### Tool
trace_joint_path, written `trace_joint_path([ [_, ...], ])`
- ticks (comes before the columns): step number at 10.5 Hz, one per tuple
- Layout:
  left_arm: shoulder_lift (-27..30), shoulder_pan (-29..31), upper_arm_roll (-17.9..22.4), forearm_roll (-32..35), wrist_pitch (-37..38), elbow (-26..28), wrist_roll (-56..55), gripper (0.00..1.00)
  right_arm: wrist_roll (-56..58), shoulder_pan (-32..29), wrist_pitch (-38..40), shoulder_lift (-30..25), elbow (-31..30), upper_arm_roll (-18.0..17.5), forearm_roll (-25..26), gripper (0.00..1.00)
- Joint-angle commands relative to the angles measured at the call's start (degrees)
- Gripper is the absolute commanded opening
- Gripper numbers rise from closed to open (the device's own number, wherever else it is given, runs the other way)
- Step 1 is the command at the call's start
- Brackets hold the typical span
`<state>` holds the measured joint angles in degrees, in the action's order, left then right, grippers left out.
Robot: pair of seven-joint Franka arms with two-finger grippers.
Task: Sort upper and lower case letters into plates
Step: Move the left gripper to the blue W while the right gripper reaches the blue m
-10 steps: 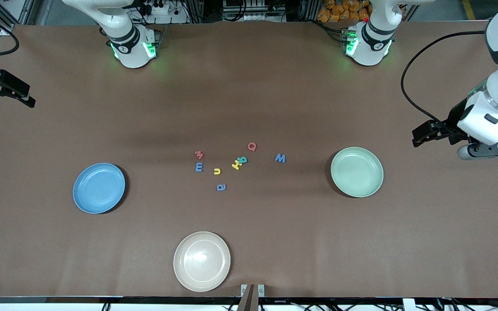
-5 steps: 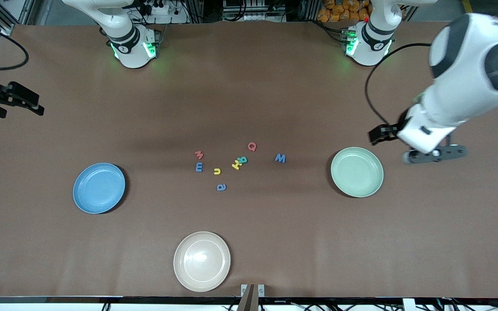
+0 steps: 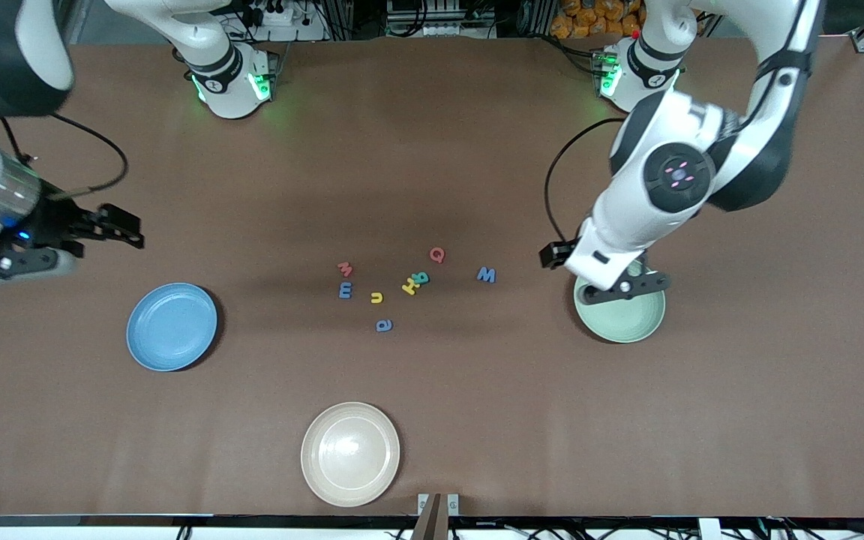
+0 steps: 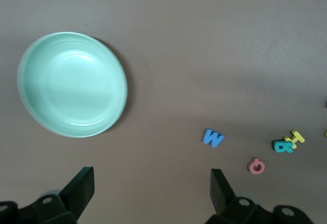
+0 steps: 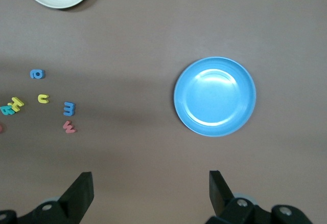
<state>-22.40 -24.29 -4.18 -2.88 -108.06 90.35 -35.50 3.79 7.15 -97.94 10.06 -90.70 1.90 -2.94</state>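
Observation:
Eight small foam letters lie in a loose cluster mid-table: red w (image 3: 345,268), blue m (image 3: 346,289), yellow u (image 3: 376,298), blue a (image 3: 384,325), yellow H (image 3: 409,286) touching teal R (image 3: 420,278), red Q (image 3: 437,255) and blue W (image 3: 486,274). The sky blue plate (image 3: 172,326) sits toward the right arm's end and the mint plate (image 3: 627,324) toward the left arm's end; both hold nothing. My left gripper (image 4: 152,188) hangs open over bare table beside the mint plate (image 4: 71,83). My right gripper (image 5: 150,191) hangs open over bare table beside the blue plate (image 5: 214,96).
A cream-beige plate (image 3: 350,454) with nothing on it sits near the table's front edge, nearer the camera than the letters. The left arm's wrist (image 3: 612,255) covers the mint plate's farther rim in the front view. Brown table surface stretches between the letters and each plate.
Both arms have swung in from the table's ends. The left gripper now hangs by the mint plate, the right by the blue plate. Letters and plates have not moved.

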Motion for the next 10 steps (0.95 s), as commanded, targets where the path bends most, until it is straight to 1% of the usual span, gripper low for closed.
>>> trace_joint_path([
  [1,-5.52,-4.61,0.75,-0.90,-5.56,-1.14,-0.45,1.00,-0.28,2.51,-4.60,7.14,1.14,0.12,-1.62,1.00],
  [2,-7.37,-5.14,0.67,-0.72,-8.72,-1.14,0.25,1.00,-0.19,3.21,-6.71,9.52,0.70,0.12,-3.90,1.00],
  [3,-9.74,-6.98,0.75,1.71,-11.97,-1.05,2.52,1.00,-0.19,3.39,-8.47,11.28,0.17,0.12,-4.61,1.00],
  [4,-12.29,-8.56,0.67,6.44,-14.52,-0.88,5.07,1.00,-0.10,3.83,-8.93,13.04,0.17,0.03,-4.71,1.00],
  [5,-14.14,-8.40,0.58,7.79,-16.29,-0.96,6.92,1.00,-0.19,4.70,-10.24,15.14,0.17,0.12,-4.71,1.00],
  [7,-16.08,-8.66,0.49,7.63,-18.50,-0.88,10.18,1.00,-0.28,4.97,-12.17,17.27,-0.62,0.12,-4.71,1.00],
  [9,-17.32,-9.19,0.49,7.63,-19.82,-0.61,10.19,1.00,-5.61,9.61,-17.60,17.45,-4.55,0.12,-4.62,1.00],
  [10,-18.45,-9.28,0.40,7.37,-21.04,-0.35,9.93,1.00,-8.34,12.33,-19.11,17.62,-5.53,0.12,-4.53,1.00],
])
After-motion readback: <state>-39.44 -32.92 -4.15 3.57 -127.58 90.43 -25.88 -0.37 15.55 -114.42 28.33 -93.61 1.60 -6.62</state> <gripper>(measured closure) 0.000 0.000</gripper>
